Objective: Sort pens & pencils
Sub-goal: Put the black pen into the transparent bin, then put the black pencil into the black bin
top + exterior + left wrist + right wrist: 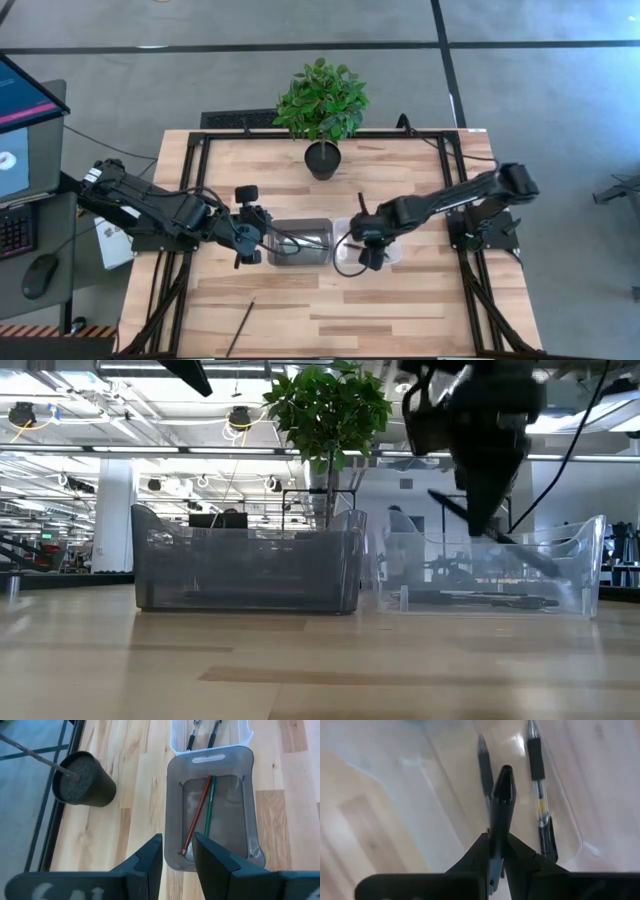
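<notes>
High view: my left claw [252, 237] hovers at the left end of the grey bin [300, 243]; my right claw [366, 243] is over the clear bin [392, 254]. One pencil [239, 329] lies alone near the counter's [400, 310] front edge.

Low view: the grey and clear bins stand side by side, the right claw above the clear one.

Left wrist view: fingers [150, 857] parted, holding nothing; two pencils [200, 815] lie in the grey bin.

Right wrist view: claw gripping a black pen [501, 805]; two more pens [538, 780] lie in the clear bin.
</notes>
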Controlling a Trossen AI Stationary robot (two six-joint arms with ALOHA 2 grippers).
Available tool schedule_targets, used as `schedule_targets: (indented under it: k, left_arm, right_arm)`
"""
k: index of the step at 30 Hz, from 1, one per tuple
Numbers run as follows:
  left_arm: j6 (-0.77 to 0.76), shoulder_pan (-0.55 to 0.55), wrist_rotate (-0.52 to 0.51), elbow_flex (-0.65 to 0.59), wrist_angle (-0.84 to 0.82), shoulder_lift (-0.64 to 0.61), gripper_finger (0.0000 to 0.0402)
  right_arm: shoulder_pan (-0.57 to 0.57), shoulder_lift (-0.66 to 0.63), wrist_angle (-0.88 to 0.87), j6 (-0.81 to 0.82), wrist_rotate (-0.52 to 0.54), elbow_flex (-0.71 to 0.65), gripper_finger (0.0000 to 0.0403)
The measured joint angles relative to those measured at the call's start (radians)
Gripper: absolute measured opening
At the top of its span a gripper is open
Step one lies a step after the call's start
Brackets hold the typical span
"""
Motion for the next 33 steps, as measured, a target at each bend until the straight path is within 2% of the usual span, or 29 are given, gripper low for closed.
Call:
schedule_targets:
  k: [9, 16, 24, 33]
  left_arm:
    - [0.000, 0.000, 0.000, 0.000, 0.000, 0.000, 0.0098]
    - [0.000, 0.000, 0.000, 0.000, -0.001, 0.001, 0.0098]
    - [0.006, 0.000, 0.006, 0.000, -0.001, 0.001, 0.0098]
    - [-0.041, 0.000, 0.123, 0.000, -0.028, 0.000, 0.0098]
  right_arm:
    - [-0.002, 0.136, 0.042, -0.028, -0.023, 0.000, 0.0083]
    - [-0.002, 0.156, 0.071, -0.029, -0.020, 0.008, 0.0101]
    - [0.008, 0.029, 0.122, -0.031, 0.084, 0.009, 0.0102]
    - [0.110, -0.187, 0.308, -0.123, 0.285, 0.010, 0.0102]
